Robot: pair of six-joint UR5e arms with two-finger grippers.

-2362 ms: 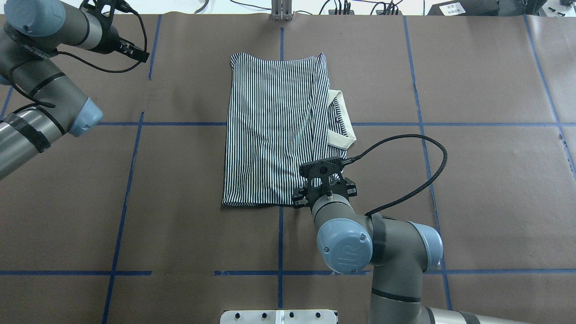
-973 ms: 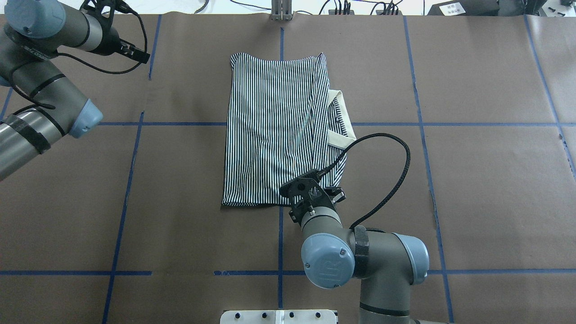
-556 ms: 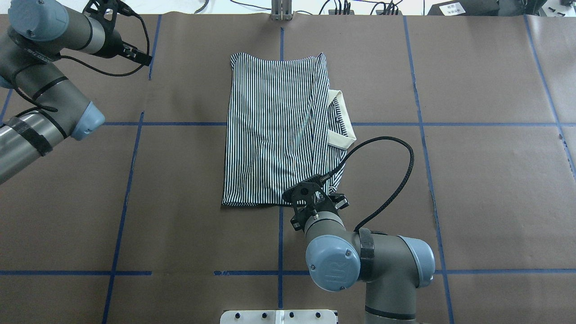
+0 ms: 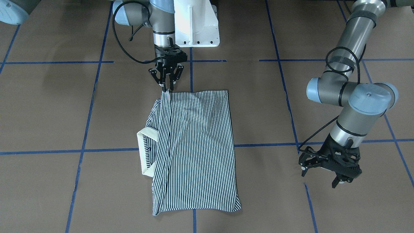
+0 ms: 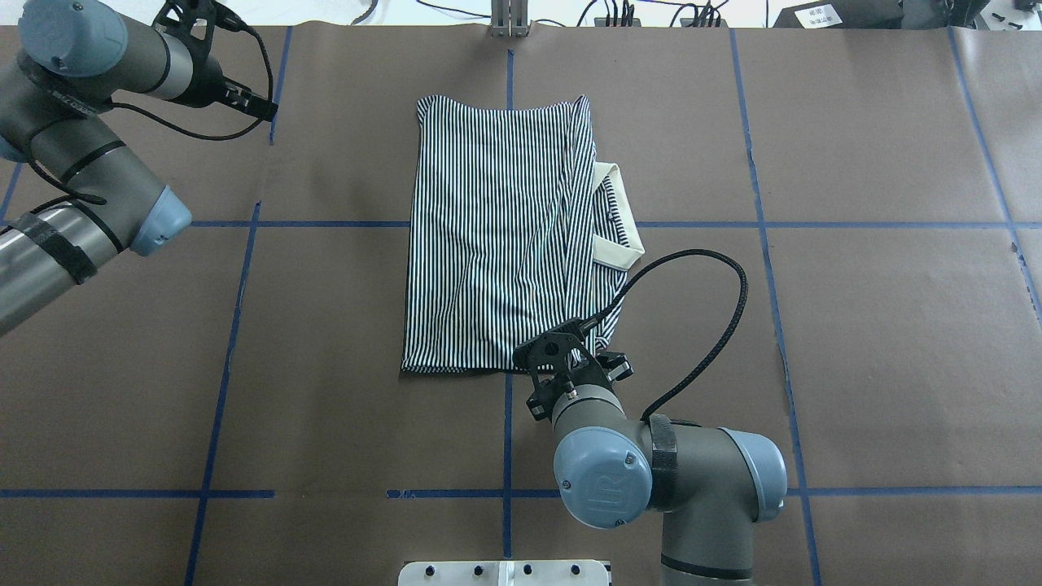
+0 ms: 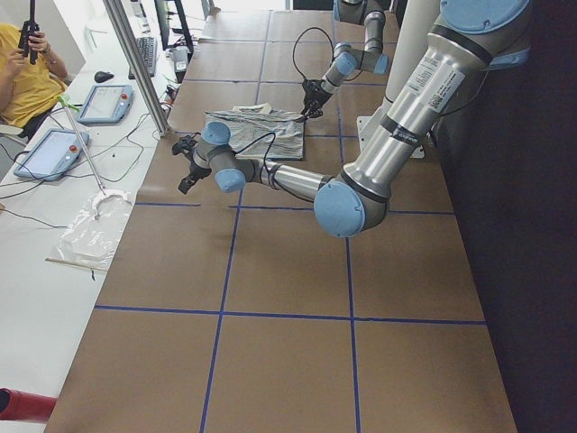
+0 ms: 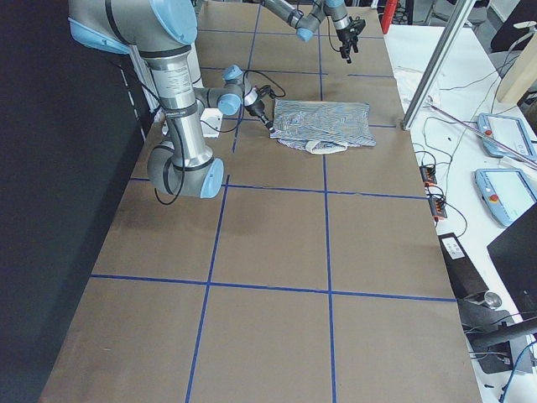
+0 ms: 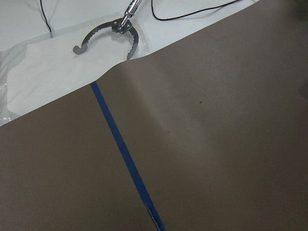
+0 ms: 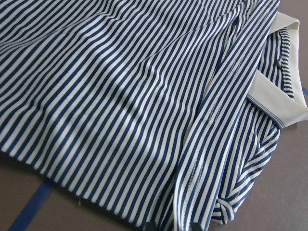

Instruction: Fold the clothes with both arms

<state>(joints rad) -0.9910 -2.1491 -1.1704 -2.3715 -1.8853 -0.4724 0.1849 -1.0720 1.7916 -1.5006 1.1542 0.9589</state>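
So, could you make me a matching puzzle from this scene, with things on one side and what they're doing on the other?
1 right claw
2 left claw
3 cream collar
4 striped shirt

a open above bare table
b poking out from the fold
c closing on a shirt corner
d lying folded on the table

Pairs: 1-c, 2-a, 3-b, 4-d

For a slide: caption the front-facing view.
Right gripper closes in on corner of striped polo shirt; left gripper hangs open, apart.
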